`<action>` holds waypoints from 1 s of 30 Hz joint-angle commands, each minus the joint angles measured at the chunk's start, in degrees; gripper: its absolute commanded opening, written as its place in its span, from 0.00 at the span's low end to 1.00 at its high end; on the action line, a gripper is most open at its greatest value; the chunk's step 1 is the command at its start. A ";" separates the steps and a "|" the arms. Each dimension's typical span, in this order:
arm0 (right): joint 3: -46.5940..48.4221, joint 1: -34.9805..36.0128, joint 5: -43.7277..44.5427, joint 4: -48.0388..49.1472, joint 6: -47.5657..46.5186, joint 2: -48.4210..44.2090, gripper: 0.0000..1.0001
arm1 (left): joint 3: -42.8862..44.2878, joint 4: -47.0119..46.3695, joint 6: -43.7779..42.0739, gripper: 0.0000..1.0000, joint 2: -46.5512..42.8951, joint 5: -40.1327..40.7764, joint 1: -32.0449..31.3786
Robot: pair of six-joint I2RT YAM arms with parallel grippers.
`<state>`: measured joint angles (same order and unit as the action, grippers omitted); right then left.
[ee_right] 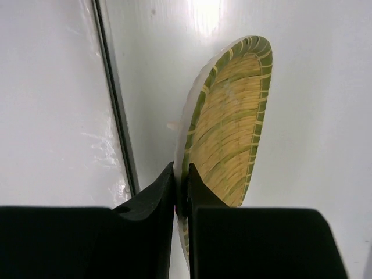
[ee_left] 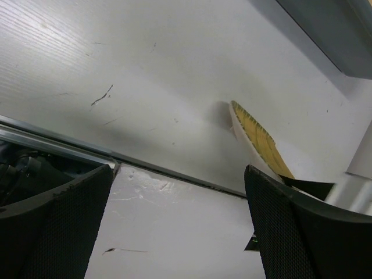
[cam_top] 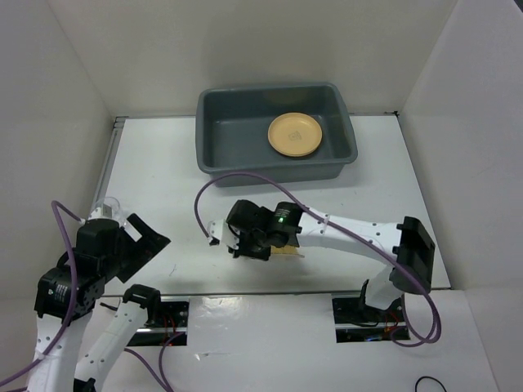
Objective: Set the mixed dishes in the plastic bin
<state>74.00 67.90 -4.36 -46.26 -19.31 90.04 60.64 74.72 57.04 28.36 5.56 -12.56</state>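
Observation:
The dark grey plastic bin point(cam_top: 245, 135) stands at the back centre, and a corner of it shows in the left wrist view point(ee_left: 340, 40). One tan-yellow plate point(cam_top: 295, 134) lies inside it. My right gripper point(cam_top: 274, 247) point(ee_right: 181, 186) is shut on the rim of the woven bamboo tray point(ee_right: 232, 116) and holds it on edge above the table's front centre. The tray also shows in the top view point(cam_top: 288, 253) and in the left wrist view point(ee_left: 258, 136). My left gripper point(cam_top: 147, 233) point(ee_left: 179, 171) is open and empty at the front left. A clear glass cup point(cam_top: 105, 208) shows just behind it.
White walls enclose the table on three sides. A dark seam point(ee_left: 174, 174) runs along the table's front edge, with the arm bases point(cam_top: 368, 306) below it. A purple cable point(cam_top: 208, 192) loops over the table in front of the bin.

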 commanded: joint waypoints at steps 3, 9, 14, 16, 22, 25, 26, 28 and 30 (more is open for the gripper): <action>11.07 0.39 -1.27 -3.40 -1.16 -7.23 0.00 | 1.06 -1.42 -1.05 1.00 0.64 -0.38 0.34; 19.77 0.39 3.65 -3.40 -3.54 -13.22 0.00 | -0.61 -3.26 -0.43 1.00 0.64 0.15 0.34; 24.70 0.39 17.93 6.31 -7.22 -18.14 0.00 | -0.61 -4.93 -0.96 1.00 2.31 0.67 0.34; 23.31 0.39 24.28 11.87 -13.53 -18.15 0.00 | -0.61 -6.33 -1.49 1.00 2.84 0.68 0.34; 13.37 -11.71 28.45 24.99 -24.37 -12.38 0.00 | -1.14 -10.37 -2.63 1.00 4.51 0.68 0.34; 13.37 -19.35 25.81 27.00 -25.51 -5.09 0.00 | -0.53 -10.91 -3.25 1.00 5.04 1.37 0.34; 14.41 -20.86 25.02 27.53 -26.30 -3.05 0.00 | -0.52 -10.91 -3.77 1.00 5.04 1.38 0.34; 17.40 -24.46 24.49 28.15 -27.00 3.69 0.00 | 0.00 -10.91 -3.77 1.00 5.04 2.00 0.34; 21.00 -26.23 24.49 28.15 -28.58 8.11 0.00 | 0.00 -10.91 -3.77 1.00 3.81 2.00 0.34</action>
<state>89.76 44.05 19.51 -24.03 -43.55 94.96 59.79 65.67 55.16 33.19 6.44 -12.56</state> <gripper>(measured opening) 0.131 1.001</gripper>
